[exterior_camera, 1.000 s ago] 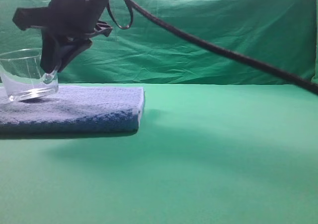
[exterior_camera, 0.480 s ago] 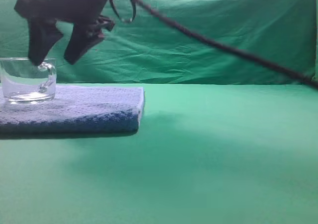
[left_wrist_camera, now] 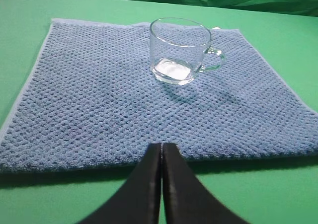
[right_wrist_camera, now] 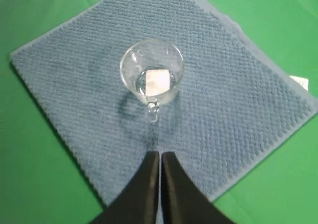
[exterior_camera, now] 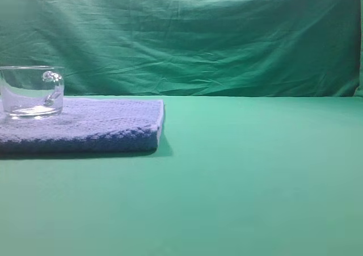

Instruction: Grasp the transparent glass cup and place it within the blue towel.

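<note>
On blue towel (right_wrist_camera: 99, 110): glass cup (right_wrist_camera: 151, 75), upright.

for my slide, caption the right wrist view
Glass cup standing upright on the blue towel, shut right tool above, holding nothing.

Even, diffuse light, moderately bright in all three views; no hard-edged shadows. Exterior high view is soft overall, low in detail, with a faint haze at the upper left of the frame. The blue towel (exterior_camera: 85, 125) casts a thin dark band along its lower edge and a short shadow at its right corner. In the left wrist view the transparent glass cup (left_wrist_camera: 180, 50) throws a pale shadow to the lower right; its base glares white. The right wrist view shows the same white glare in the base (right_wrist_camera: 158, 81). Near gripper fingers (left_wrist_camera: 149, 194) are unlit and slightly soft.
</note>
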